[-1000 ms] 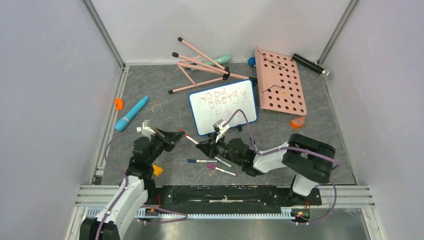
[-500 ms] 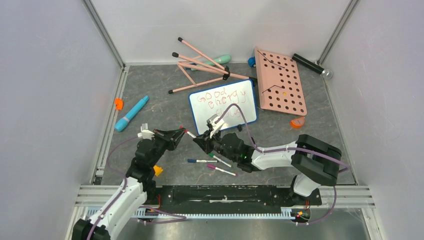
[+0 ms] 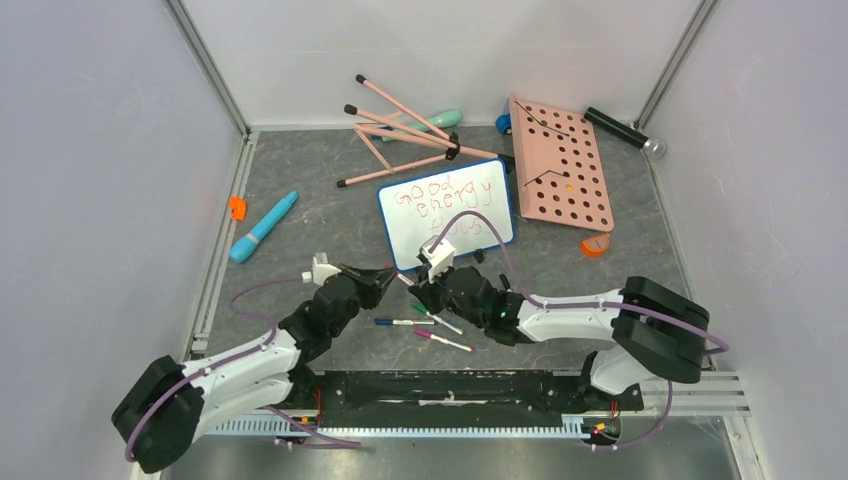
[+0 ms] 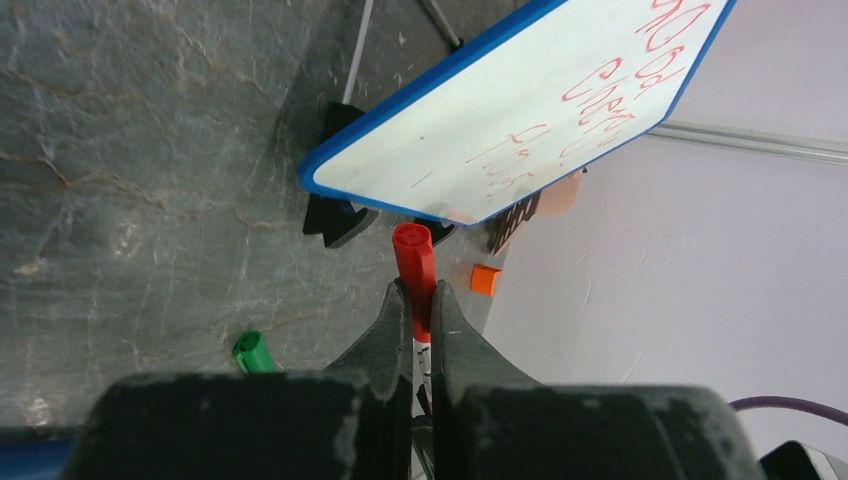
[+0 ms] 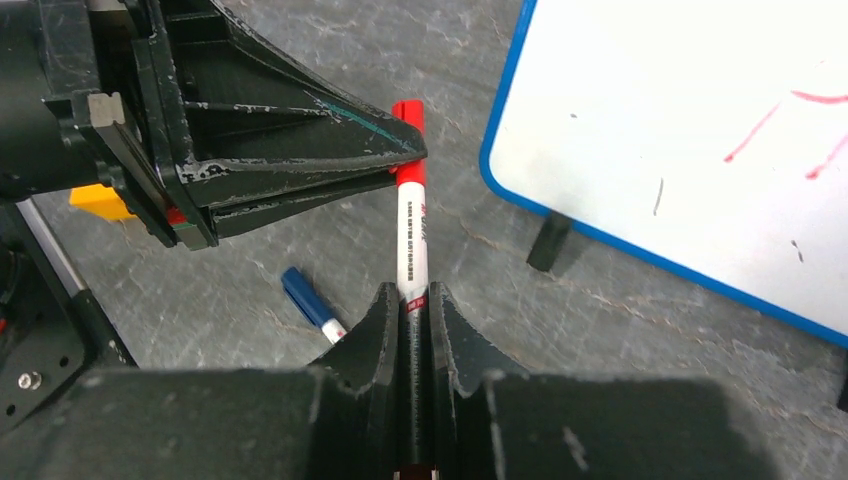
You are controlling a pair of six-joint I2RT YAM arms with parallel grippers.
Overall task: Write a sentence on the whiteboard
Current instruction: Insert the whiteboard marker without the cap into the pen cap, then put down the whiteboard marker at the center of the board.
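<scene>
As right gripper [image 5: 411, 300] clamps marker [image 5: 411, 245], whiteboard [image 5: 640, 90] lies beyond.

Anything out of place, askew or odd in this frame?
The pink folding stand lies toppled at the back, legs splayed. The whiteboard sits at a skewed angle. Both grippers clamp one red marker: left gripper on its cap, right gripper on its barrel.

The whiteboard [image 3: 405, 240] reads "good energy" in red handwriting; the rest is obscured.
</scene>
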